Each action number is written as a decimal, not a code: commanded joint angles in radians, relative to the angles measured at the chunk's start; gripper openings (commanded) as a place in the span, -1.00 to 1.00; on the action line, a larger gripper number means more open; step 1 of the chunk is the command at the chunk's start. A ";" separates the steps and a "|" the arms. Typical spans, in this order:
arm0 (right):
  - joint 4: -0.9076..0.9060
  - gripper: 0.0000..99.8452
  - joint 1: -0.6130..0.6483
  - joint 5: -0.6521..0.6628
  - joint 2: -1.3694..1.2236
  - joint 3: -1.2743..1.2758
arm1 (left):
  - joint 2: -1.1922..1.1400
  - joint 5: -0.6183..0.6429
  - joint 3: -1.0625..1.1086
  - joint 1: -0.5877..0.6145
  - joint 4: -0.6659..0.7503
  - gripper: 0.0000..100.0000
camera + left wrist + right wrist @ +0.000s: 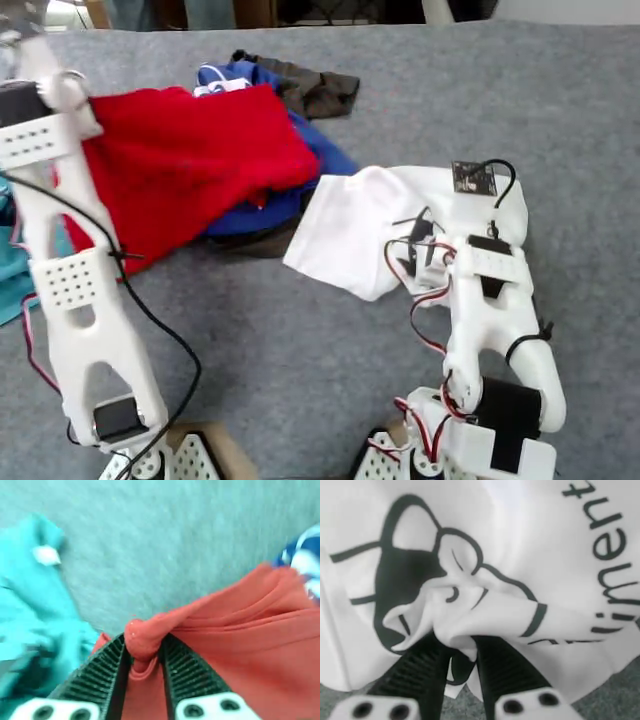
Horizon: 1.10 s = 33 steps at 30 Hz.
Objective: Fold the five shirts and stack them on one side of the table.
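Observation:
A red shirt (190,160) lies spread over a blue shirt (325,150) at the table's back left. My left gripper (72,98) is shut on a bunched edge of the red shirt (240,645), the fold pinched between the ribbed fingers (107,665) in the left wrist view. A white shirt (360,225) with black print lies right of centre. My right gripper (425,243) is shut on a raised fold of the white shirt (520,555). A teal shirt (30,605) lies crumpled at the table's left edge. A dark brown shirt (320,90) sits behind the blue one.
The grey felt table (300,340) has open room at the front middle and along the back right. Loose cables (160,320) trail from the left arm to its base. A small black circuit board (473,178) rides on the right arm above the white shirt.

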State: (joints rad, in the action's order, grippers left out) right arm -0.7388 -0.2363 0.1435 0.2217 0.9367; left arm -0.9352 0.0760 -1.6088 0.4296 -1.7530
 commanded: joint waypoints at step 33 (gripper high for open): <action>0.025 -0.97 0.005 -0.012 0.004 0.004 | 0.206 -0.126 0.533 0.124 -0.008 -0.34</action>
State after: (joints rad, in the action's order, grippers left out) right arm -0.7388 -0.2363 0.1435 0.2217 0.9367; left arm -0.7649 -0.0437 -1.0810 0.5846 -1.7530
